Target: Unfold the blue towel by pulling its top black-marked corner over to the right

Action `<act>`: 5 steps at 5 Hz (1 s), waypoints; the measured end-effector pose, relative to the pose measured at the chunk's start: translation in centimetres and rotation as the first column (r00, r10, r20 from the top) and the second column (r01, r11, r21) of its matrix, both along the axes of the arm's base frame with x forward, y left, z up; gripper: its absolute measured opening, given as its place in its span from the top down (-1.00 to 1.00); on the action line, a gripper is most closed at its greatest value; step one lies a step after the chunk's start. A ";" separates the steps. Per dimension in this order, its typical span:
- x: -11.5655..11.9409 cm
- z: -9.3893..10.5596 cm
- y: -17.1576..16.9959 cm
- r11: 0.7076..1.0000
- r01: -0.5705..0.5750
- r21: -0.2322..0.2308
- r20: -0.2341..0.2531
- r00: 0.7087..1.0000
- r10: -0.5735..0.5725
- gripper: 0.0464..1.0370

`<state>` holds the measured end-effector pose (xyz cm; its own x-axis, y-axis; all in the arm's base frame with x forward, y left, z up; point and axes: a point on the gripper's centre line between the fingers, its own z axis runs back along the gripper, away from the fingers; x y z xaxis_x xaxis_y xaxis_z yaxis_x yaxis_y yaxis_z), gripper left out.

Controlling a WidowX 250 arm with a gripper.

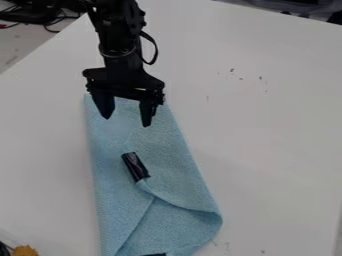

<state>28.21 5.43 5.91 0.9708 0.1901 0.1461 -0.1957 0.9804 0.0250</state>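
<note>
One robot gripper (127,122), fingers parted and holding nothing, above the far end of one folded light-blue cloth (113,170); one small black object (135,167) lying on the cloth's middle, a second dark piece (155,254) at its near edge. One white table (267,140), dark-scuffed; cables (50,22) beyond its far left edge, one orange item (25,250) near left.

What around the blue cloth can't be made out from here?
All in the camera view:
Blue cloth: lower end cut off by bottom edge; its fold hides what's underneath.
Dark piece: cut off there too.
Orange object: cut off, lower left.
Black item on the cloth: too small to identify.
Gripper: slanted angle leaves contact with the cloth unclear.
</note>
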 end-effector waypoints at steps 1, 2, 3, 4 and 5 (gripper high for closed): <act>-0.4 -0.9 -0.1 1.000 -0.007 -0.007 -0.028 1.000 0.007 -0.93; -1.5 -2.1 -0.8 0.999 -0.050 -0.017 -0.042 0.998 0.049 -0.93; -2.8 -3.3 -1.2 0.996 -0.080 -0.028 -0.061 0.995 0.079 -0.93; -3.7 -3.8 -1.5 0.993 -0.113 -0.039 -0.072 0.991 0.110 -0.93; -3.7 -3.9 -1.6 0.994 -0.100 -0.047 -0.072 0.993 0.097 -0.93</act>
<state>24.50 3.82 2.06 0.9545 0.2906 0.0670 -0.2908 0.9568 -0.0076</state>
